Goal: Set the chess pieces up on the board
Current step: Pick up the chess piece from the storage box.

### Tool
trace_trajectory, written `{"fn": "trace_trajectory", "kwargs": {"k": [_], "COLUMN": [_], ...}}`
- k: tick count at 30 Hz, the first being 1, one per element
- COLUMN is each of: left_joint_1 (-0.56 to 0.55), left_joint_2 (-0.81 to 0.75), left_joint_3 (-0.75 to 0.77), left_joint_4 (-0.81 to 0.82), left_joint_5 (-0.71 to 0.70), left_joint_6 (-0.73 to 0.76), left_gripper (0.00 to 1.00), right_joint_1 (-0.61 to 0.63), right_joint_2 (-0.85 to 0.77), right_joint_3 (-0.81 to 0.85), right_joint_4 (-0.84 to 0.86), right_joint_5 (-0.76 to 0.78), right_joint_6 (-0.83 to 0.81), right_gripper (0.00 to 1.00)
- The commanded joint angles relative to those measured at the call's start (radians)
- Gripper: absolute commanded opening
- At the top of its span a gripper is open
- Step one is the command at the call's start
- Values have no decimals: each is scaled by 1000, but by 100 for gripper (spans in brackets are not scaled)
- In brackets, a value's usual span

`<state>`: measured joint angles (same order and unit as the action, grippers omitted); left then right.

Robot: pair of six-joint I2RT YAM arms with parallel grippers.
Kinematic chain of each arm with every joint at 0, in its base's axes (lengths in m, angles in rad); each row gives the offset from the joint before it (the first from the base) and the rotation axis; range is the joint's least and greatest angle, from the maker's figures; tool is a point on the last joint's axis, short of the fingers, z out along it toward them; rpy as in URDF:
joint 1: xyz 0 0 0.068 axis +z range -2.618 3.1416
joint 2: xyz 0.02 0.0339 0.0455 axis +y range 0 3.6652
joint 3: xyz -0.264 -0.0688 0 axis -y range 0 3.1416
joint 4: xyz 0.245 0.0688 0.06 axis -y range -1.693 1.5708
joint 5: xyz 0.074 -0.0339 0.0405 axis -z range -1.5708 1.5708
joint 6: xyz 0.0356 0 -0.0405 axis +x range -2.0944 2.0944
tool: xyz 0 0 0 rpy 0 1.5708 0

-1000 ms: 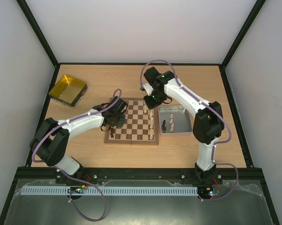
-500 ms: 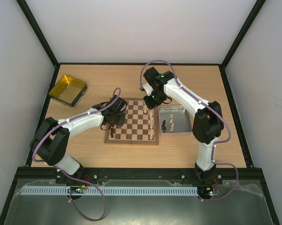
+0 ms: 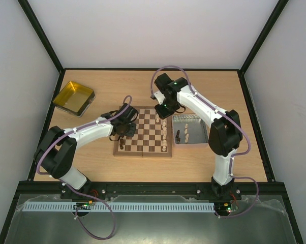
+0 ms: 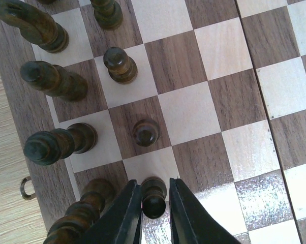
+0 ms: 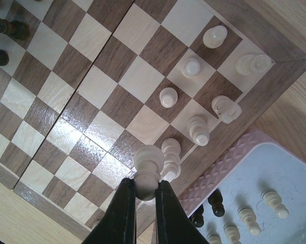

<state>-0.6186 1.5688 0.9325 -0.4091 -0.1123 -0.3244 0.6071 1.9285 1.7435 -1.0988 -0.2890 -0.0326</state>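
the tips of my left gripper (image 4: 154, 186) flank a dark pawn (image 4: 154, 199) on a pale square near the left edge of the board (image 4: 229, 96); i cannot tell whether they pinch it. my right gripper (image 5: 144, 183) pinches a pale piece (image 5: 148, 161) over the board's right edge.

Right hand (image 5: 145, 185) pinches a pale piece (image 5: 148, 168); left hand (image 4: 154, 185) slightly parted.

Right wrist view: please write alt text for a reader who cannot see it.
The right gripper, shut on a pale cream wooden chess piece, hangs over the square wooden chessboard near its corner, where several more pale pieces stand. Beside the board lies a pale tray holding pale and dark pieces.
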Motion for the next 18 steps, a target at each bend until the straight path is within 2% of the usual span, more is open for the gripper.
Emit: {"fn": "trace_trajectory", "kwargs": {"k": [1, 11, 18], "left_joint_1": [6, 2, 3], "left_joint_2": [4, -35, -87], "left_joint_3": [26, 19, 11], "left_joint_4": [1, 10, 25], "left_joint_5": [-10, -3, -6], "left_joint_6": [2, 8, 11], "left_gripper": [20, 24, 35], "right_joint_1": [13, 38, 43], "right_joint_2": [9, 20, 21], "right_joint_3": [28, 20, -5], "right_joint_4": [-22, -20, -9], "right_joint_5": [4, 6, 11], "right_joint_6": [11, 11, 12], "right_gripper": [2, 2, 2]}}
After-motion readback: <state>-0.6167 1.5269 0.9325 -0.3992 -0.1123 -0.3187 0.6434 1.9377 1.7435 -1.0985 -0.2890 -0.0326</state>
